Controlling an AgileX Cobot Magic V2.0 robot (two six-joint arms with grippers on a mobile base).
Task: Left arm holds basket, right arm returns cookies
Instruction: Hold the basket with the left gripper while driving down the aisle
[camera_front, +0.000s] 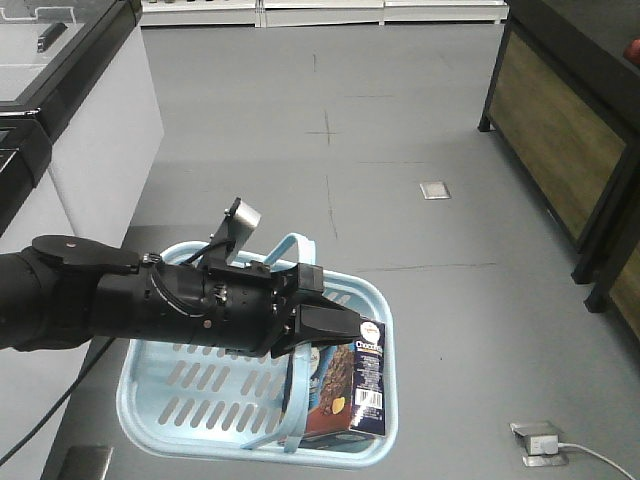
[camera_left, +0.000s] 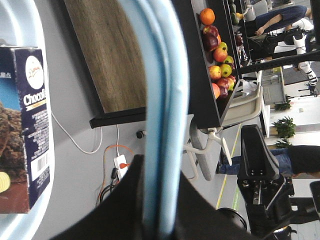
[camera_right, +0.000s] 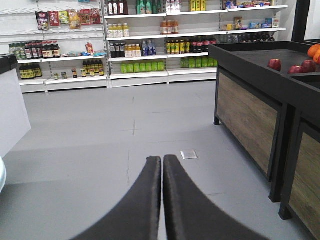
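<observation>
Left claw (camera_front: 325, 328) clamps the basket (camera_front: 200, 400) by its handle. Cookies (camera_front: 356, 385) sit inside it, lower centre-right. Right claw (camera_right: 162, 167) is pinched together, empty, facing the aisle. Hold done, return not begun.

Light blue basket (camera_front: 128, 400), navy-brown cookies (camera_front: 350, 385) (white barcode side)

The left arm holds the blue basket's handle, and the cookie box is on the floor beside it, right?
Not quite. The left gripper does hold the basket by its handle, but the cookie box sits inside the basket, not on the floor. The front-facing view shows it.
</observation>
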